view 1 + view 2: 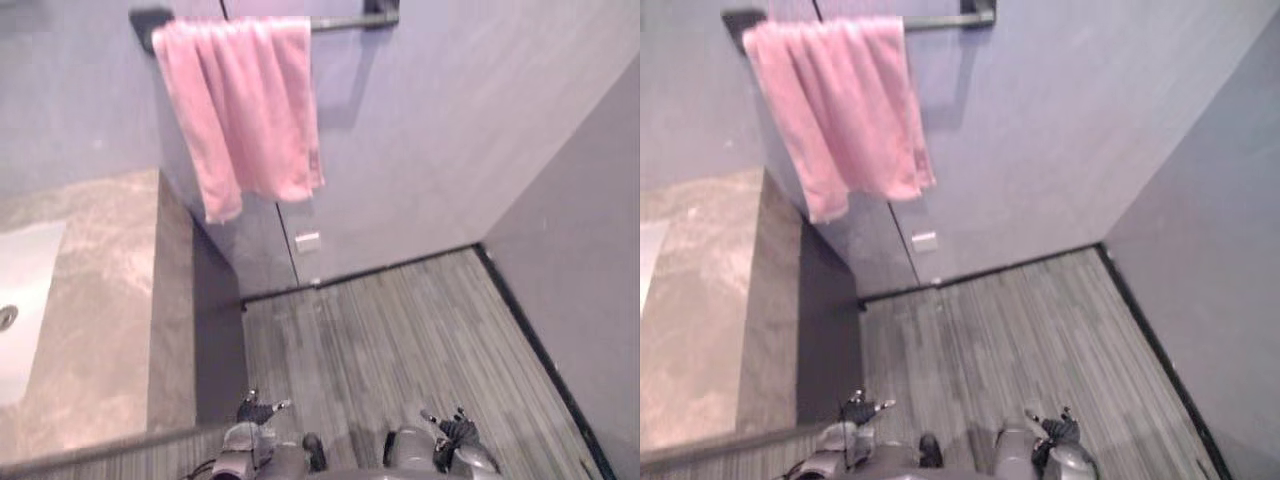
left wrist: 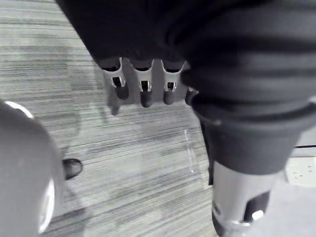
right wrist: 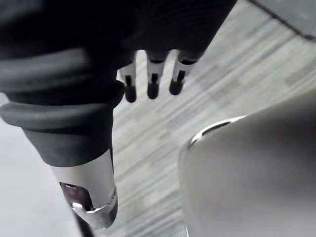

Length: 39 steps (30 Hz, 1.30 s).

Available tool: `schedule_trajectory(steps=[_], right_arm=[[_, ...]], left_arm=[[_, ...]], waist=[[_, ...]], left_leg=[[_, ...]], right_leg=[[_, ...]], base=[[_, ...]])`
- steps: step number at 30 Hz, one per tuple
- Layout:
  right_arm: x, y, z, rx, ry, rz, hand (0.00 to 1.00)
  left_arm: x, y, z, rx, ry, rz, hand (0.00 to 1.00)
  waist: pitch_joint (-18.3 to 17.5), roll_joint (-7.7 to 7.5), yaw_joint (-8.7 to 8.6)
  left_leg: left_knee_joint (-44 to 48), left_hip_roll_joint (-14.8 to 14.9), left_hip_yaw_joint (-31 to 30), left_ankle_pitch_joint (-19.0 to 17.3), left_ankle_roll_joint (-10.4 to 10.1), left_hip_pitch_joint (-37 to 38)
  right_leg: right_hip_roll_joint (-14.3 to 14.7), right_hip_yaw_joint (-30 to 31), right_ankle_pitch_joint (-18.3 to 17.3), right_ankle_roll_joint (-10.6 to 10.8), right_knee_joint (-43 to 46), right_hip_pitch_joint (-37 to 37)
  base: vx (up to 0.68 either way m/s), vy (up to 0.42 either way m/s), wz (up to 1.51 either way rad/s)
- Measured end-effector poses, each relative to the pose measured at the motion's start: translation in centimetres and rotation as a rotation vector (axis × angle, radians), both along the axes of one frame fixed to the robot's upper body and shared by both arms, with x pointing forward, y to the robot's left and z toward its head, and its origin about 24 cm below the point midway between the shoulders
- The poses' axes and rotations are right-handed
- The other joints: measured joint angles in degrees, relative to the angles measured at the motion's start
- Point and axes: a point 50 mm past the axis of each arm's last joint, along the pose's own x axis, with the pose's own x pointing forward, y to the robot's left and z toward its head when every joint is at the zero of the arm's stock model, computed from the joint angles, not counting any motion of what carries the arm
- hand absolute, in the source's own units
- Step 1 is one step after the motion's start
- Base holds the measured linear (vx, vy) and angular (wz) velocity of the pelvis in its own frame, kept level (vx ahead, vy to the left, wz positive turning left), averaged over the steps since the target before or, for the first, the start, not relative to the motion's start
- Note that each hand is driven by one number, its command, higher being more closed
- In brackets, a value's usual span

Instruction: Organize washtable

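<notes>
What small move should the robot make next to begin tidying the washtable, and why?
Probably turn left toward the counter. Both the left hand and the right hand hang low over the floor, fingers straight and empty, while the counter and its sink sit at the view's left edge, apart from both hands.

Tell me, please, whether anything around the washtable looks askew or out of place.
The pink cloth towel is bunched toward the left end of the dark wall rail and hangs crooked, one lower corner drooping below the rest. Nothing looks wrong on the mottled stone countertop with its white sink.
</notes>
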Motion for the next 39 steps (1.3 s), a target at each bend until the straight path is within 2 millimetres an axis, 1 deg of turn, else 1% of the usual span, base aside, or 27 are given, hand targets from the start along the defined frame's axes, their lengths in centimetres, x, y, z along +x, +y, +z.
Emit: schedule_trajectory(steps=[1,2,3,4,5,7,8,10,11,13,14,15,17,18,19,20,21,24,25,28,31,33,34,35,36,37,39], right_arm=[[0.1,0.0,0.0,0.001,-0.004,-0.004,0.0],[0.1,0.0,0.1,0.0,-0.008,-0.006,0.0],[0.0,-0.1,0.1,-0.001,-0.004,-0.008,0.0],[-0.6,-0.2,-0.2,0.004,0.017,-0.019,0.0],[-0.8,-1.1,-0.2,-0.009,0.025,-0.042,0.0],[-1.2,-1.6,-0.2,-0.013,0.035,-0.072,0.0],[-1.5,-1.7,-0.3,-0.006,0.034,-0.103,0.0],[-2.1,-1.8,-0.3,-0.007,0.039,-0.11,0.0],[-2.3,-1.8,-0.3,-0.007,0.031,-0.115,0.0],[-2.2,-1.6,-0.2,-0.009,0.02,-0.106,0.0],[-2.2,-1.5,-0.2,-0.007,0.015,-0.102,0.0],[-2.2,-1.1,-0.2,0.008,0.009,-0.114,0.0],[-2.2,-0.7,-0.3,0.024,0.007,-0.127,0.0],[-2.2,-0.4,-0.3,0.039,0.002,-0.136,0.0],[-2.2,-0.4,-0.3,0.039,0.003,-0.137,0.0],[-2.2,-0.4,-0.3,0.038,0.005,-0.136,0.0],[-2.4,-0.1,-0.4,0.044,0.013,-0.134,0.0],[-2.8,0.2,-0.6,0.055,0.029,-0.133,0.0],[-2.9,0.7,-0.7,0.065,0.035,-0.132,0.0],[-2.8,1.1,-0.8,0.067,0.039,-0.11,0.0],[-2.8,0.7,-0.9,0.063,0.053,-0.093,0.0],[-3.1,0.7,-1.0,0.067,0.065,-0.087,0.0],[-3.2,0.7,-1.1,0.07,0.072,-0.086,0.0],[-3.2,0.9,-1.2,0.075,0.079,-0.08,0.0],[-3.3,0.7,-1.2,0.071,0.083,-0.084,0.0],[-3.4,0.5,-1.2,0.067,0.086,-0.087,0.0],[-3.6,-0.3,-1.1,0.049,0.094,-0.089,0.0]], left_arm=[[0.1,0.0,0.0,-0.001,-0.004,0.001,0.0],[0.2,0.0,0.1,-0.001,-0.008,0.001,0.0],[0.2,0.0,0.1,0.0,-0.006,-0.002,0.0],[-0.3,0.3,-0.1,0.013,0.01,-0.019,0.0],[-1.0,-0.7,-0.6,-0.015,0.043,-0.024,0.0],[-0.9,-1.0,-0.5,-0.029,0.04,-0.015,0.0],[-0.9,-1.0,-0.6,-0.041,0.039,0.006,0.0],[-0.4,-1.2,-0.3,-0.06,0.014,0.033,0.0],[-0.1,-1.3,-0.1,-0.072,-0.005,0.056,0.0],[0.1,-1.4,0.1,-0.08,-0.02,0.073,0.0],[0.2,-1.4,0.1,-0.08,-0.026,0.073,0.0],[0.4,-1.4,0.2,-0.079,-0.034,0.073,0.0],[0.5,-1.4,0.3,-0.079,-0.041,0.073,0.0],[0.5,-1.5,0.3,-0.081,-0.041,0.073,0.0],[0.5,-1.5,0.3,-0.082,-0.04,0.073,0.0],[0.5,-1.5,0.3,-0.082,-0.04,0.074,0.0],[0.4,-1.4,0.2,-0.079,-0.035,0.072,0.0],[0.4,-0.8,0.3,-0.064,-0.035,0.072,0.0],[0.4,-0.5,0.3,-0.056,-0.034,0.072,0.0],[0.0,-0.3,0.0,-0.043,-0.01,0.05,0.0],[-0.2,-0.4,-0.1,-0.03,0.006,0.003,0.0],[-0.5,-0.4,-0.3,-0.011,0.028,-0.048,0.0],[-0.6,-0.3,-0.4,-0.007,0.032,-0.053,0.0],[-0.7,0.0,-0.4,0.0,0.04,-0.056,0.0],[-1.0,0.1,-0.6,0.004,0.059,-0.058,0.0],[-1.1,0.0,-0.7,0.002,0.064,-0.064,0.0],[-1.2,-0.6,-0.7,-0.006,0.067,-0.078,0.0]], waist=[[-0.07,-0.08,-0.12],[-0.16,-0.46,-0.28],[-0.4,-0.9,-0.55],[-1.06,-2.42,-1.28],[-1.1,0.49,-0.95],[-1.05,1.04,-0.29],[-1.0,1.1,-0.3],[-0.81,0.88,-0.07],[-0.41,0.61,0.25],[-0.47,0.99,0.14],[-0.51,0.97,0.23],[-0.49,0.81,0.24],[-0.54,0.66,0.37],[-0.61,0.69,0.37],[-0.68,0.75,0.4],[-0.68,0.72,0.59],[-1.49,-0.11,0.8],[-2.28,-1.14,1.52],[-2.98,-2.19,1.89],[-3.95,-3.12,1.56],[-4.44,-2.62,1.6],[-4.72,-2.26,1.29],[-4.82,-1.74,1.03],[-5.3,-2.54,0.55],[-5.4,-2.24,-0.15],[-5.45,-1.72,-0.22],[-5.58,-0.72,0.02]], left_leg=[[-0.3,0.44,-0.63,-0.02,-0.04,0.64],[-0.66,0.95,-2.47,-0.2,-0.38,1.45],[-0.69,1.05,-3.35,-0.63,-1.27,1.7],[-0.85,0.44,-5.37,-2.43,-4.43,2.37],[-2.0,2.91,-7.54,-3.06,-6.05,3.1],[-1.8,3.46,-8.42,-1.48,-8.58,3.19],[1.21,3.93,-8.77,-1.11,-9.34,2.46],[15.75,5.84,-8.69,-1.43,-10.91,-3.09],[27.39,8.49,-7.94,-1.52,-11.88,-8.1],[36.34,12.45,-3.66,-1.89,-11.09,-12.88],[37.18,13.66,-1.42,-2.54,-9.91,-14.19],[35.39,14.37,1.35,-3.05,-8.76,-15.3],[31.77,14.21,3.06,-3.17,-8.33,-16.18],[20.49,12.16,3.68,-2.9,-8.58,-16.92],[14.24,10.9,3.31,-1.85,-8.7,-16.82],[12.09,9.93,2.73,1.82,-8.25,-16.49],[8.58,7.44,3.59,3.47,-7.58,-14.98],[11.02,7.04,4.45,2.71,-5.04,-15.24],[11.45,6.13,4.52,2.33,-4.46,-15.11],[10.68,3.85,5.55,0.91,-3.79,-14.12],[7.49,3.16,6.83,0.93,-3.76,-12.11],[5.31,2.92,5.65,0.97,-3.7,-10.04],[5.2,2.97,4.97,0.98,-3.71,-10.13],[5.17,2.83,4.5,0.97,-3.72,-10.21],[5.09,2.2,3.26,0.99,-3.8,-10.2],[4.95,2.24,2.73,1.23,-4.1,-10.16],[4.31,2.28,0.3,2.16,-5.24,-9.48]], right_leg=[[1.11,0.21,0.05,0.04,-3.78,-0.87],[2.92,1.57,1.1,0.64,-13.31,-2.4],[3.82,2.67,3.03,1.02,-19.04,-2.43],[4.68,5.39,13.72,0.54,-28.62,-1.54],[6.55,4.94,13.43,-1.34,-28.39,-0.37],[6.49,4.4,10.17,-2.17,-26.48,-0.42],[6.1,3.24,8.45,-2.69,-25.59,0.62],[5.41,1.26,6.6,-3.24,-25.96,3.78],[5.35,-0.21,5.59,-3.82,-26.36,5.93],[5.43,-1.91,3.68,-3.96,-26.08,8.82],[5.31,-2.42,3.01,-3.68,-26.21,10.12],[4.61,-3.34,2.57,-3.2,-26.45,11.21],[4.07,-3.64,2.23,-2.63,-26.95,12.08],[2.93,-3.89,1.92,-1.52,-27.83,12.94],[2.47,-3.62,1.36,-0.61,-27.87,13.03],[2.14,-3.02,1.17,0.0,-27.91,13.19],[0.81,-1.77,1.64,1.72,-29.9,13.68],[1.09,-1.02,5.67,3.31,-37.43,16.51],[0.46,-0.07,6.45,4.16,-39.4,17.51],[-1.25,2.06,6.74,3.94,-39.44,16.64],[-1.64,3.56,7.84,2.35,-34.58,13.18],[-1.3,3.52,7.57,2.28,-32.67,12.23],[-0.76,3.72,7.01,2.69,-34.45,12.46],[0.64,4.2,7.87,2.57,-38.21,12.84],[1.12,3.46,9.11,3.3,-40.73,14.16],[1.43,3.3,9.67,2.72,-41.74,14.74],[1.94,3.1,10.44,2.86,-44.06,16.72]], base=[[0.47,-0.175,0.73],[0.23,-0.116,0.7],[0.39,-0.237,1.05],[0.39,-0.233,0.91],[0.46,-0.258,0.77],[0.34,-0.2,0.37],[0.37,-0.267,0.45],[0.26,-0.218,0.58],[0.16,-0.149,0.51],[0.17,-0.09,0.39],[0.17,-0.012,0.42],[0.13,0.042,0.35],[0.11,0.095,0.25],[0.14,0.183,0.15],[0.16,0.21,0.12],[0.2,0.246,0.0],[0.19,0.179,0.0],[0.26,0.215,-0.18],[0.19,0.121,-0.3],[0.19,0.152,-0.27],[0.09,0.113,-0.35],[0.07,0.044,-0.33],[0.04,-0.047,-0.19],[0.02,-0.09,0.01],[0.02,-0.067,0.05],[0.01,-0.033,0.04],[0.0,-0.033,0.0]])
